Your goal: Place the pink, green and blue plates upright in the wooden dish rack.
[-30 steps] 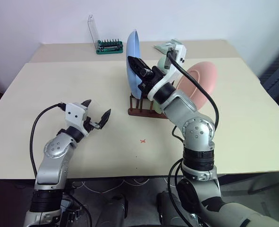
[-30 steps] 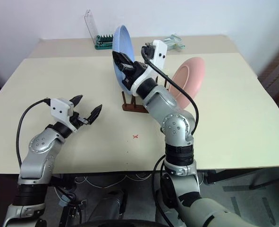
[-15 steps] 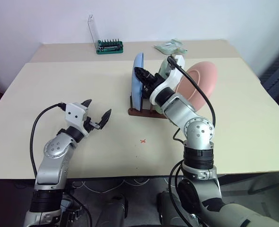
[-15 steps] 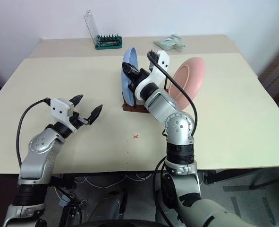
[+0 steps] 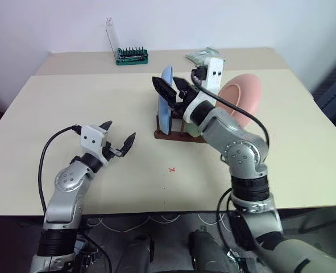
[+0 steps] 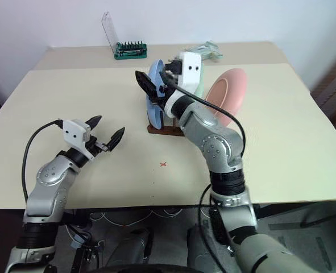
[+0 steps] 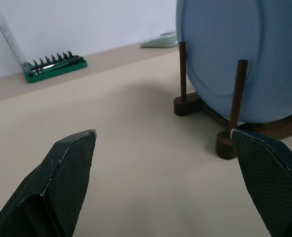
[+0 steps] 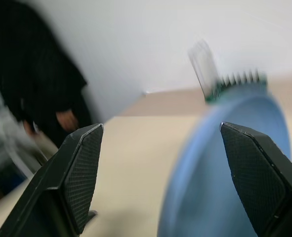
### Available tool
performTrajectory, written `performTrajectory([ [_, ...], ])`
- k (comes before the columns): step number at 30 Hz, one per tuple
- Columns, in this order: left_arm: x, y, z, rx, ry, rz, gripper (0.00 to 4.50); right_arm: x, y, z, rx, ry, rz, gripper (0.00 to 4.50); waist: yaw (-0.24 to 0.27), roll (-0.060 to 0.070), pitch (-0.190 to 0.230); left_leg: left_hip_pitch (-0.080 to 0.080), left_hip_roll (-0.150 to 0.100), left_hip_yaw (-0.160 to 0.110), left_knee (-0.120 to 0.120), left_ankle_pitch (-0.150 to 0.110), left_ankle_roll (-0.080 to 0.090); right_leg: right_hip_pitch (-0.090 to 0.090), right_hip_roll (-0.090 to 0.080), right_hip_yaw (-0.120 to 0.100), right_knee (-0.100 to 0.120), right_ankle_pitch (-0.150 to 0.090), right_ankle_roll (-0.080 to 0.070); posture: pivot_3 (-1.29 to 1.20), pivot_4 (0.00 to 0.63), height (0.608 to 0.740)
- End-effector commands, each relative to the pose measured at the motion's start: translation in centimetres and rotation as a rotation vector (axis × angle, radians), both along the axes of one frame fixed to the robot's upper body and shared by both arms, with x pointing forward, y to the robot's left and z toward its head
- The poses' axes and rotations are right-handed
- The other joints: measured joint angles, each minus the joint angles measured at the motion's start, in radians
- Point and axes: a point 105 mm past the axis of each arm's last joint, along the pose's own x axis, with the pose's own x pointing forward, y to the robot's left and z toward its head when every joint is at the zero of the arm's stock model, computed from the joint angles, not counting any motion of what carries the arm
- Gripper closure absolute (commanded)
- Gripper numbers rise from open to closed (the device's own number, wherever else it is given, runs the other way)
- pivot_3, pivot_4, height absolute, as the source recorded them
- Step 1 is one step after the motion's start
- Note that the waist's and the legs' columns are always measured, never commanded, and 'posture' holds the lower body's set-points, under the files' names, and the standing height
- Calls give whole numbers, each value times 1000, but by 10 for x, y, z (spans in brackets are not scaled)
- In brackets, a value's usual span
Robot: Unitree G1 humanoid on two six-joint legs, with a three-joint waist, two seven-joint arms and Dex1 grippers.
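The blue plate (image 5: 166, 99) stands upright on its edge in the wooden dish rack (image 5: 179, 134), at the rack's left end, its face held between the thin dark pegs (image 7: 237, 101) that rise from the base rails (the left wrist view shows two of those pegs standing right against the plate's rim). Behind it in the same rack a green plate (image 5: 197, 85) shows only in slivers past the right arm, and at the rack's right end the pink plate (image 5: 240, 99) leans back at a clear tilt.

The right gripper (image 5: 172, 90) hovers at the blue plate's upper part with its two black fingers spread apart, one finger on each side of the rim and nothing held between them. From its wrist camera the plate's curved edge sits between the open fingers.

The left gripper (image 5: 117, 141) hangs over bare tabletop (image 5: 88, 96) to the left of the rack and well apart from it, its fingers spread wide and empty, pointing toward the rack.

At the far edge of the table sits a green tool holder (image 5: 132, 55) with its clear lid standing up, and near it, farther right, a pale green packet (image 5: 200, 55). A small red mark (image 5: 171, 169) lies on the tabletop in front of the rack. A person in dark clothing (image 8: 32, 98) stands off in the background of the right wrist view.
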Motion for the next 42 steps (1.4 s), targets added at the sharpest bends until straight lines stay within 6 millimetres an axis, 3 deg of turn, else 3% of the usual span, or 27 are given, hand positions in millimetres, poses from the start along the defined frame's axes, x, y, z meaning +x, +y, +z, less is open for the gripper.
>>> performTrajectory([
  [1,-3,-5,13,5,-58,-18,0,-24,1,30,-73,-231,37,668,1,0,0,0,0,0,0,0,0,0,0,0,0,0,0,0,150,740],
  [8,-5,-15,10,6,-51,-61,0,-27,-62,50,-121,-323,-110,668,12,0,0,0,0,0,0,0,0,2,0,0,-3,0,0,0,150,740],
  [10,-9,-27,7,9,-35,-128,0,-24,-101,45,-203,-307,-221,1426,21,0,0,0,0,0,0,0,1,3,-1,0,-4,0,0,0,150,740],
  [12,-12,-36,4,9,-18,-186,0,-25,-125,38,-287,-286,-284,2312,33,0,0,0,0,0,0,-1,2,5,-1,-1,-7,0,0,0,150,740],
  [16,-25,-59,-1,10,23,-353,0,-43,-141,-8,-579,-168,-219,4282,34,1,0,0,0,2,0,-3,5,7,-1,-1,-13,0,0,0,150,740],
  [17,-29,-66,-2,5,39,-401,0,-49,-142,-21,-652,-133,-194,4432,32,1,0,-1,0,3,0,-3,5,7,-2,-1,-13,0,0,0,150,740],
  [19,-35,-75,-4,-1,57,-464,0,-55,-146,-38,-748,-83,-173,4432,29,2,0,0,0,4,0,-3,6,7,-2,-1,-14,0,0,0,150,740],
  [25,-39,-83,-4,11,73,-540,0,-57,-144,-61,-831,-24,-151,4432,33,2,0,0,1,7,3,-3,6,8,-2,-1,-14,0,1,0,150,740],
  [35,-45,-75,-18,-9,101,-551,0,-36,-154,-75,-903,-2,-243,4432,35,2,0,0,1,6,3,-4,7,9,-2,-1,-16,0,1,0,150,740],
  [42,-47,-72,-28,-23,109,-542,0,-31,-144,-71,-916,-56,-225,4432,34,2,0,0,1,6,3,-4,7,9,-2,-1,-16,0,1,0,150,740],
])
